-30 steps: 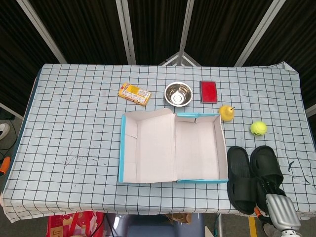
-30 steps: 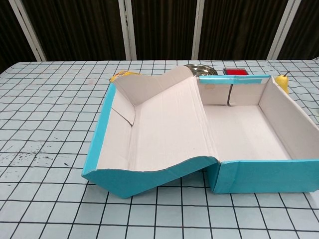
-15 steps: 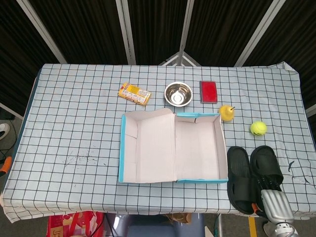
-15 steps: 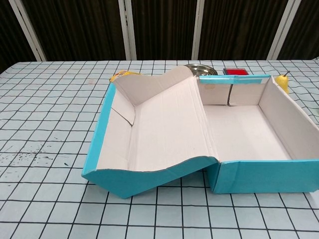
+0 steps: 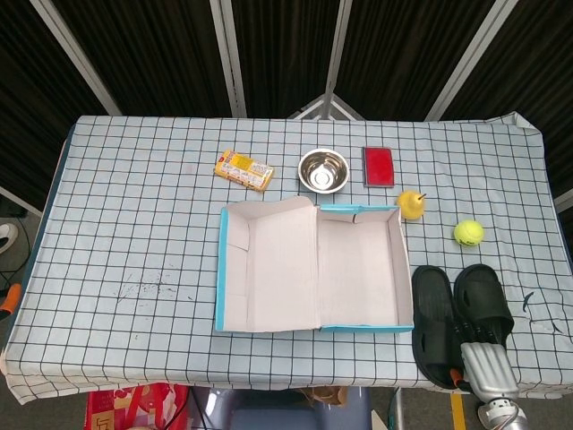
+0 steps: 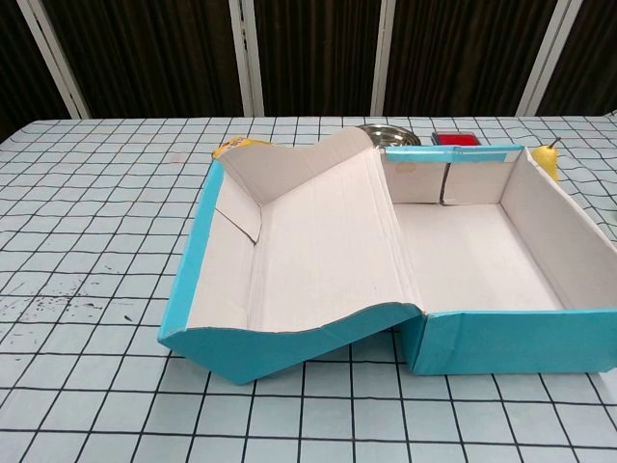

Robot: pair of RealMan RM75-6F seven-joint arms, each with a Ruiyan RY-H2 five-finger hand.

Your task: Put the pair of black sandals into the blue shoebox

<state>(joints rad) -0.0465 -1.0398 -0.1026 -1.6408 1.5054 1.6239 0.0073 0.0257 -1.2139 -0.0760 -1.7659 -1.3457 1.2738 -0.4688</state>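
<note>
The blue shoebox (image 5: 219, 278) lies open in the middle of the table, its lid folded out to the left and its white inside empty; the chest view shows its front wall (image 6: 501, 340) close up. The pair of black sandals (image 5: 434, 309) lies side by side just right of the box, near the front table edge. My right hand (image 5: 477, 338) reaches in from the bottom right, over the heel ends of the sandals. Its dark fingers blend with the sandals, but I can make them out reaching forward over them, between the two. Of my left hand only the orange thumb shows, at the left edge of the head view.
Behind the box stand a yellow snack packet (image 5: 244, 169), a steel bowl (image 5: 323, 170) and a red case (image 5: 378, 167). A yellow pear (image 5: 411, 204) sits at the box's far right corner, and a tennis ball (image 5: 468, 233) lies beyond the sandals.
My right hand has lowered toward the sandals. The box and sandals have not moved.
</note>
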